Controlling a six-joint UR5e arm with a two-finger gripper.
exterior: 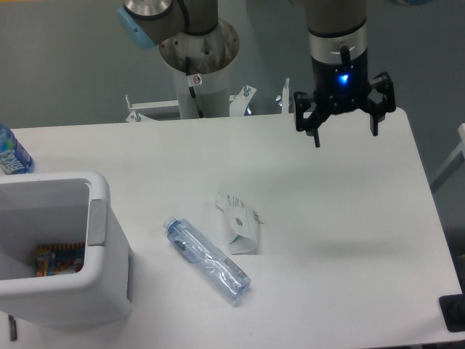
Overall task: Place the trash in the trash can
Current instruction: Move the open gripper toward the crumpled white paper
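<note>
Gripper hangs wide and empty well beyond the crushed bottle, whose long axis runs diagonally (cap toward the trash can).

A big white flat table fills most of the view. At about nine o'clock, right at the edge of the view, stands a clear plastic water bottle with a blue label, only partly seen. At about five o'clock, a small black block sits at the table's corner.
</note>
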